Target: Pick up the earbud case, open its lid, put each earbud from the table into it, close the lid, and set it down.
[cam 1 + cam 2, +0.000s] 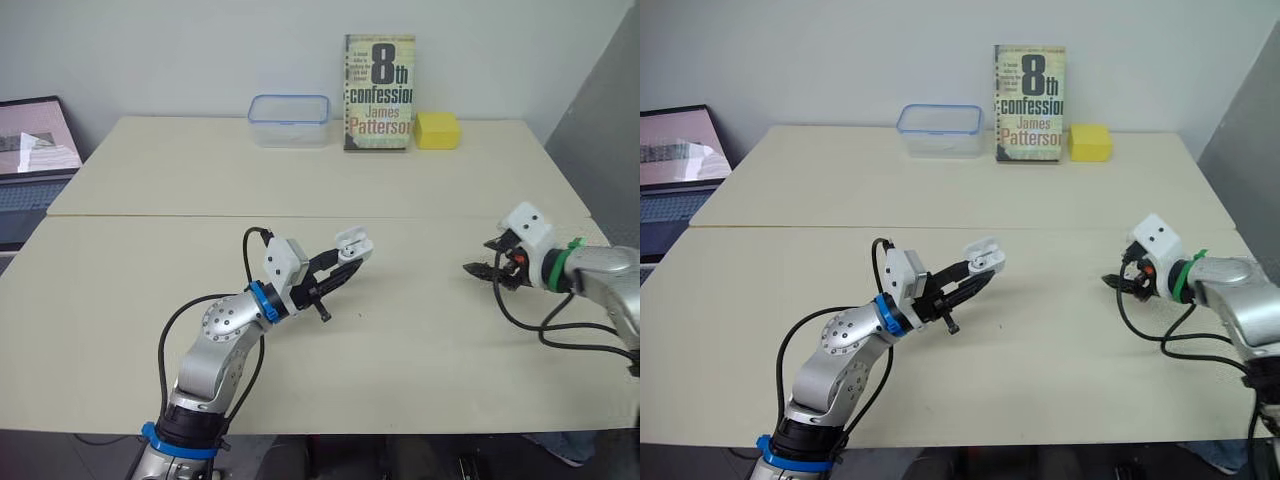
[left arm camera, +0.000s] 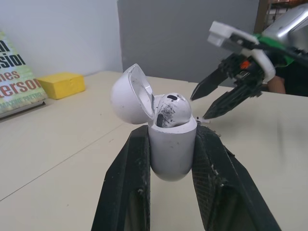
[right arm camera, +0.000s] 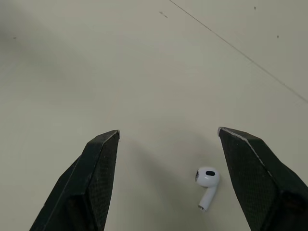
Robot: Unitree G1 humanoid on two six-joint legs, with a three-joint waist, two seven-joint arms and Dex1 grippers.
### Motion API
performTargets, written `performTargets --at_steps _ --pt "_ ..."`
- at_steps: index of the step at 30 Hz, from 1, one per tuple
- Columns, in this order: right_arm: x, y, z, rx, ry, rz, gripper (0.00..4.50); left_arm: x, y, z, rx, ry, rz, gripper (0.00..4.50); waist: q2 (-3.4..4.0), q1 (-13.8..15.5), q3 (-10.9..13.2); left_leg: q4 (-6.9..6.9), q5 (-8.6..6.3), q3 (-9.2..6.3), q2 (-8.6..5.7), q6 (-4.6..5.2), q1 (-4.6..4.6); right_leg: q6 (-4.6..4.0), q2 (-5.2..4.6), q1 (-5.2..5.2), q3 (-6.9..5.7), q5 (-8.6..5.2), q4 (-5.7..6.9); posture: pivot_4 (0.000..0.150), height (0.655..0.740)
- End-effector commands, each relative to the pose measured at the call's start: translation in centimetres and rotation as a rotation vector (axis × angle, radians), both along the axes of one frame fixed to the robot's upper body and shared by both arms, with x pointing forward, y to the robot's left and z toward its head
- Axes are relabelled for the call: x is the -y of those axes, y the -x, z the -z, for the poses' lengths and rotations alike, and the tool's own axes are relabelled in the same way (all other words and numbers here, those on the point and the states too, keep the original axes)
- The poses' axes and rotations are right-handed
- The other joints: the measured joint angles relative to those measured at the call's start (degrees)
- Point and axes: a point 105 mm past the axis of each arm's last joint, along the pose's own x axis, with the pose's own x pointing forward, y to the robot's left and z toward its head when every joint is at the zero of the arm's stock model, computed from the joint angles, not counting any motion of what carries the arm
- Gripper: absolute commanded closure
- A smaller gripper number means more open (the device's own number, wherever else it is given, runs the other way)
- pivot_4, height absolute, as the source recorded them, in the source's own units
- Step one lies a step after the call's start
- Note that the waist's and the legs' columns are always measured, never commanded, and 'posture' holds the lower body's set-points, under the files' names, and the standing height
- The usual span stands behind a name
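Pinching the open earbud case (image 2: 172, 149) in the left gripper (image 2: 172, 134), right gripper's (image 3: 168, 131) spread wide over the loose earbud (image 3: 208, 179).

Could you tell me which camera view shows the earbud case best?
The left wrist view: the case is close, lid open, one earbud inside, in the left end effector. The eye views show it from afar; the right wrist view faces the table.

The tabletop (image 1: 420, 330) is brightly, evenly lit, and only a faint soft shadow is cast beside the earbud (image 3: 208, 179).
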Motion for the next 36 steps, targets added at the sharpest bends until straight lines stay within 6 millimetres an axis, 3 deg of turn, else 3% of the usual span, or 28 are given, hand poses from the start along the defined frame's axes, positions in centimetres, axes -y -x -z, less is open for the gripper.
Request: performTargets --at_steps 1,8,18,22,28,36 --pt "1.1 -0.9 -0.8 0.074 0.028 0.013 1.08 0.2 0.6 -1.1 0.058 0.016 0.016 3.7 0.0 0.22 0.0 0.01 0.0 -0.01 0.0 0.0 -0.01 0.0 0.0 0.01 0.0 0.0 -0.01 0.15 0.74" --pt "3.9 -1.4 1.0 0.078 0.034 0.109 1.08 -0.1 0.7 -1.1 0.059 0.009 0.007 3.7 0.01 0.41 0.0 0.05 0.0 -0.01 -0.03 0.0 -0.01 0.01 -0.03 0.04 -0.01 0.01 -0.02 0.15 0.74" --pt "4.9 -0.7 3.2 -0.02 -0.091 0.198 1.08 -0.2 0.7 -1.1 0.061 0.002 0.004 3.7 0.01 0.36 0.0 0.04 0.0 0.0 -0.01 0.0 0.05 0.0 -0.01 0.07 0.0 0.01 0.0 0.15 0.74" --pt "4.3 -0.4 3.6 -0.056 -0.156 0.189 2.01 -0.2 0.7 -1.1 0.061 0.0 0.005 3.7 0.01 0.35 0.0 0.04 0.0 -0.01 -0.01 0.0 0.05 0.0 -0.01 0.09 0.0 0.01 0.0 0.15 0.74" --pt "4.3 -0.7 4.2 -0.059 -0.156 0.191 4.1 -0.2 0.7 -1.2 0.063 -0.001 0.004 3.7 0.01 0.34 0.0 0.05 0.0 -0.01 -0.02 0.0 0.09 0.01 -0.01 0.13 -0.01 0.01 0.0 0.15 0.74" --pt "2.9 0.1 3.2 -0.025 -0.125 0.062 4.1 -0.4 0.8 -1.1 0.059 -0.006 -0.002 3.7 0.01 0.33 0.0 0.03 0.0 -0.01 -0.01 0.0 0.16 0.01 -0.01 0.15 0.0 0.01 0.0 0.15 0.74"
